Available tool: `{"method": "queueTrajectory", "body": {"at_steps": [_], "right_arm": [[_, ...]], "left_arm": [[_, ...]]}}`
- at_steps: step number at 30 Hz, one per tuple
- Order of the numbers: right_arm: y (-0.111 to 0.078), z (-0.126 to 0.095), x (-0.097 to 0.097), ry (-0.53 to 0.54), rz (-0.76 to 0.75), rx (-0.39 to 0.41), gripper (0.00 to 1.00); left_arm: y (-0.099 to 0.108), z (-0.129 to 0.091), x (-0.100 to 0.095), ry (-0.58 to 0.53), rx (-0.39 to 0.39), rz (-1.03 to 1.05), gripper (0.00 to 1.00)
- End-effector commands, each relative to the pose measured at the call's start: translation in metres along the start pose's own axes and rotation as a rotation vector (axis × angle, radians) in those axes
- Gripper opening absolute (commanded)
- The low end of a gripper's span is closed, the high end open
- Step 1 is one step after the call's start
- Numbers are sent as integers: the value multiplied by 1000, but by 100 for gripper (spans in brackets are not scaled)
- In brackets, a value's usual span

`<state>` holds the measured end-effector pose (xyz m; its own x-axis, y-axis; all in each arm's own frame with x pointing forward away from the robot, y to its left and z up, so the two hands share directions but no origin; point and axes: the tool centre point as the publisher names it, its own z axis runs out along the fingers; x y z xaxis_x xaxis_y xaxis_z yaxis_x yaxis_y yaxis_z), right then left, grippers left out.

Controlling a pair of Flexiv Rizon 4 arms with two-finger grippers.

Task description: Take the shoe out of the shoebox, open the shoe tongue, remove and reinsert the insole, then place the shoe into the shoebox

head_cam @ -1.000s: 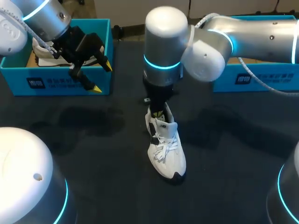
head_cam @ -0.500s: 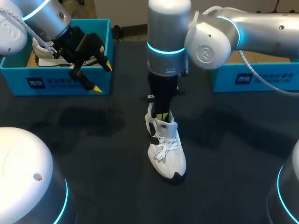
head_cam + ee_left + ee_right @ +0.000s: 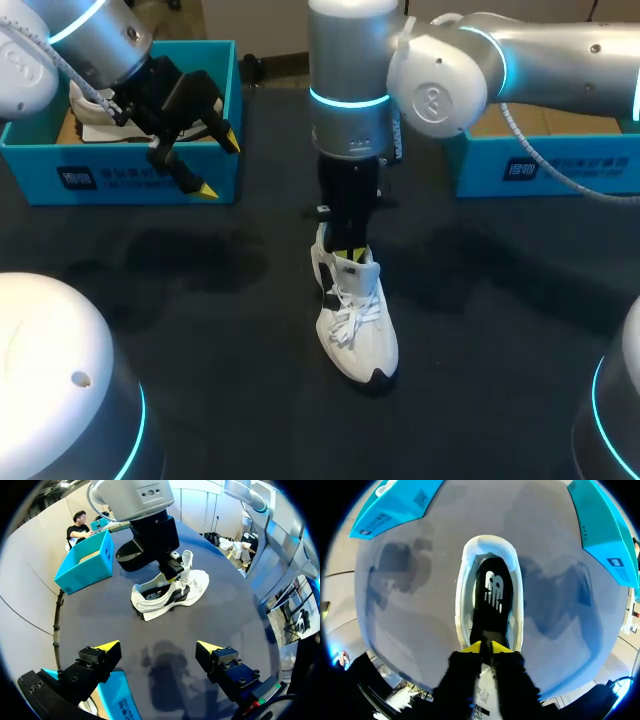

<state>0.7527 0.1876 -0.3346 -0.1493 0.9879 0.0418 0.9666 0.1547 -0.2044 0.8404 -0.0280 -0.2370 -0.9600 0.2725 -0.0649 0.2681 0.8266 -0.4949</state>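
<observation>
Has the right jaws pinched narrow in the mouth of the white lace-up sneaker point(image 3: 355, 320), behind its raised tongue point(image 3: 186, 560), over the black insole point(image 3: 492, 600). Shows the sneaker on its sole mid-bench point(image 3: 200, 300). Hangs the left jaws wide by the blue cardboard shoebox point(image 3: 130, 180). Looks like the end of insole reinsertion; calls next for opening the right jaws wide and gripping the shoe by its sides.

The shoe point(image 3: 355, 320) is white with black patches at toe and side, laces white; its insole point(image 3: 492, 605) is black with a white logo; the left box point(image 3: 140, 175) and the right box point(image 3: 540, 165) are turquoise with dark labels; the table point(image 3: 220, 330) is dark grey; the left arm point(image 3: 90, 30) and the right arm point(image 3: 350, 60) are silver with glowing cyan rings; the left gripper point(image 3: 220, 165) and the right gripper point(image 3: 486, 647) are black, tipped yellow.
</observation>
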Motion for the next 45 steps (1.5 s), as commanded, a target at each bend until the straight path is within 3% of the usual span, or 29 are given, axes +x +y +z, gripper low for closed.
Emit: {"method": "queueTrajectory", "body": {"at_steps": [1, 2, 11, 22, 26, 34, 45], "right_arm": [[0, 7, -1, 15, 5, -16, 92], [1, 8, -1, 16, 6, -17, 100], [4, 17, -2, 42, 5, -18, 100], [3, 25, -6, 59, 7, 55, 100], [1, 20, -5, 60, 7, 69, 100], [-10, 12, 1, 87, 18, 178, 100], [-17, -1, 1, 35, 52, 147, 100]], "left_arm": [[0, 0, 1, -2, -2, 0, 100], [0, 0, 1, -2, -2, 0, 100], [0, 0, 1, -2, -2, 0, 100], [0, 0, 1, -2, -2, 0, 100], [0, 0, 1, -2, -2, 0, 100], [0, 0, 1, -2, -2, 0, 100], [0, 0, 1, -2, -2, 0, 100]]}}
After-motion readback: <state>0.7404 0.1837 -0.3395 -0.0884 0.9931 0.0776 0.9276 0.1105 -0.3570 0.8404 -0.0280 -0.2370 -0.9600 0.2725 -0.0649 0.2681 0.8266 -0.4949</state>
